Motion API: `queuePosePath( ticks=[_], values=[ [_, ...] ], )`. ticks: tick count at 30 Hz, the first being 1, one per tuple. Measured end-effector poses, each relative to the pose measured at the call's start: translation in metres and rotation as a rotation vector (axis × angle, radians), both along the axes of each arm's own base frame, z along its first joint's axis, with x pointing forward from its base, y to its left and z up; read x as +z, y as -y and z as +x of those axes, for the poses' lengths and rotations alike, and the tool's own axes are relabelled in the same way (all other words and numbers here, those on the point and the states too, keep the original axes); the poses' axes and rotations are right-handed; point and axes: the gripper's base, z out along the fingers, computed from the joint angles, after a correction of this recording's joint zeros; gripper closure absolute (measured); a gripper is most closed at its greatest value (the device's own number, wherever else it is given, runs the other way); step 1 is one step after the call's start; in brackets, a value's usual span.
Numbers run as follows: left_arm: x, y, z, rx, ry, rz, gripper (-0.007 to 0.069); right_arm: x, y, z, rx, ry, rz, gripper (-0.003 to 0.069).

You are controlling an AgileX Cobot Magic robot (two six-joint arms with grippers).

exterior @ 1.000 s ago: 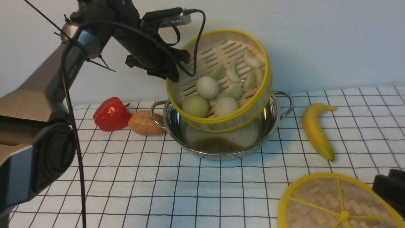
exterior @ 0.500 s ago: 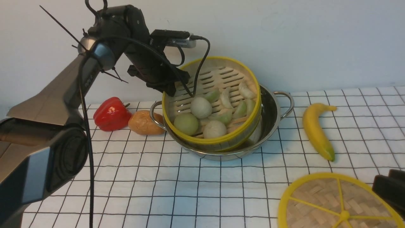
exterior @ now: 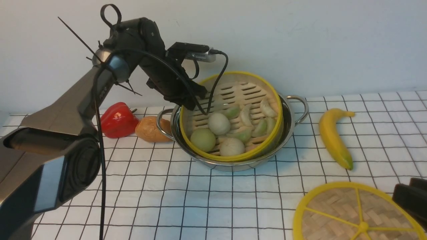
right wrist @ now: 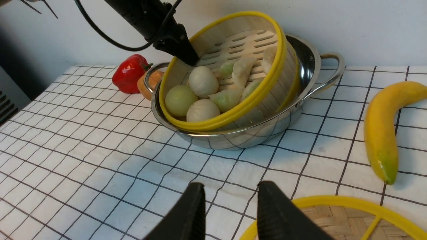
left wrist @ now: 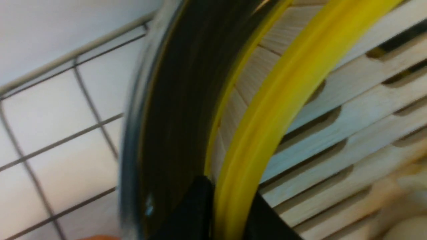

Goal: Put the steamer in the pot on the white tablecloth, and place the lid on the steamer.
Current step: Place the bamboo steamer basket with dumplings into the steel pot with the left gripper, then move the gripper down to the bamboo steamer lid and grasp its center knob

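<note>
The steamer (exterior: 241, 90) sits inside the steel pot (exterior: 289, 115) on the white tablecloth (exterior: 166, 200), tilted with its back rim higher, and carries several buns and dumplings. My left gripper (exterior: 191, 103) is at the steamer's back left rim. In the left wrist view its fingers (left wrist: 196, 206) straddle the yellow rim of the steamer (left wrist: 283, 100), pressed on both sides, with the pot (left wrist: 180, 100) wall next to them. The lid (exterior: 353, 213) lies flat at the front right. My right gripper (right wrist: 230, 190) hovers open by the edge of the lid (right wrist: 333, 226), holding nothing.
A red pepper (exterior: 116, 120) and a brown potato (exterior: 150, 129) lie just left of the pot. A banana (exterior: 333, 136) lies to its right, behind the lid. A plain wall stands close behind the pot.
My left arm has come down with the steamer, from hanging steeply tilted above the pot to resting inside it. The right gripper and the lid have not moved.
</note>
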Motion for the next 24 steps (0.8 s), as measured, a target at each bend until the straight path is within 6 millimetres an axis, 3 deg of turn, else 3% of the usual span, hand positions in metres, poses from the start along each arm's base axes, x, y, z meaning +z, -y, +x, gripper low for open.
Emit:
queuePosePath(
  ticks=[3, 4, 8, 14, 19, 21, 23, 24],
  values=[
    [0.002, 0.003, 0.0, -0.022, 0.005, -0.025, 0.0457, 0.0, 0.0, 0.0, 0.0, 0.0, 0.0, 0.0419],
    [0.002, 0.003, -0.001, -0.033, 0.005, -0.028, 0.0388, 0.0, 0.0, 0.0, 0.0, 0.0, 0.0, 0.0419],
    [0.001, 0.003, -0.001, -0.035, 0.003, -0.024, 0.0243, 0.0, 0.0, 0.0, 0.0, 0.0, 0.0, 0.0419],
    [0.013, -0.001, -0.001, 0.017, 0.026, 0.012, 0.0104, 0.0, 0.0, 0.0, 0.0, 0.0, 0.0, 0.0419],
    [0.052, -0.001, -0.003, 0.047, 0.11, -0.025, 0.008, 0.0, 0.0, 0.0, 0.0, 0.001, 0.0, 0.0419],
    [0.092, -0.002, -0.01, 0.068, 0.192, -0.063, 0.0082, 0.001, 0.0, 0.0, -0.001, 0.013, 0.001, 0.0419],
    [0.108, -0.003, -0.014, 0.076, 0.227, -0.077, 0.0089, 0.002, 0.0, 0.001, -0.001, 0.024, -0.004, 0.0419],
    [0.132, -0.005, -0.023, 0.086, 0.271, -0.094, 0.0102, 0.003, 0.001, 0.001, -0.001, 0.044, -0.017, 0.0419]
  ],
)
